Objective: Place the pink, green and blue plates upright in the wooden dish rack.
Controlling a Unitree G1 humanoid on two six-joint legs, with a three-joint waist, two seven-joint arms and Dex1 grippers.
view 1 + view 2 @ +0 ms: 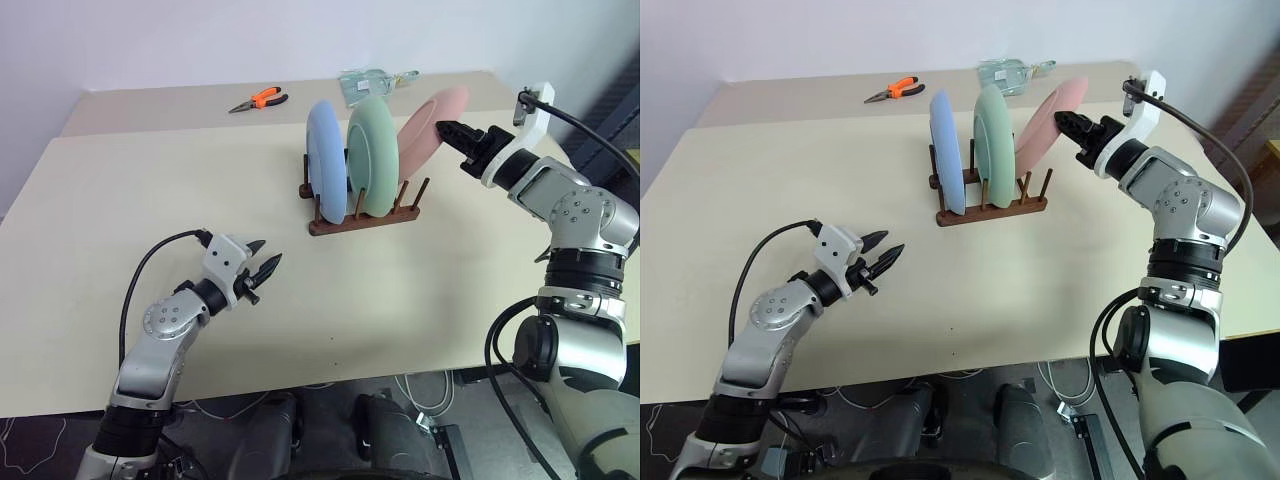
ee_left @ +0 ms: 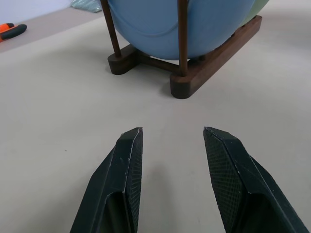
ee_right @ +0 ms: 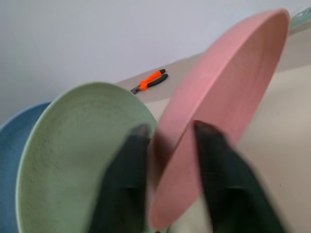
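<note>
On the wooden dish rack: blue plate and green plate upright.
Right gripper jaws pinch the tilted pink plate; left gripper jaws part-open, empty.

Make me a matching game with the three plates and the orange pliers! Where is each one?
Things:
1. blue plate
2. green plate
3. pink plate
4. pliers

Places:
A. leaning, its rim between the right pincer's fingers
B. lying flat on the table behind the rack
C. upright, middle of the rack
D. upright, the rack's left end

Pairs: 1-D, 2-C, 3-A, 4-B
</note>
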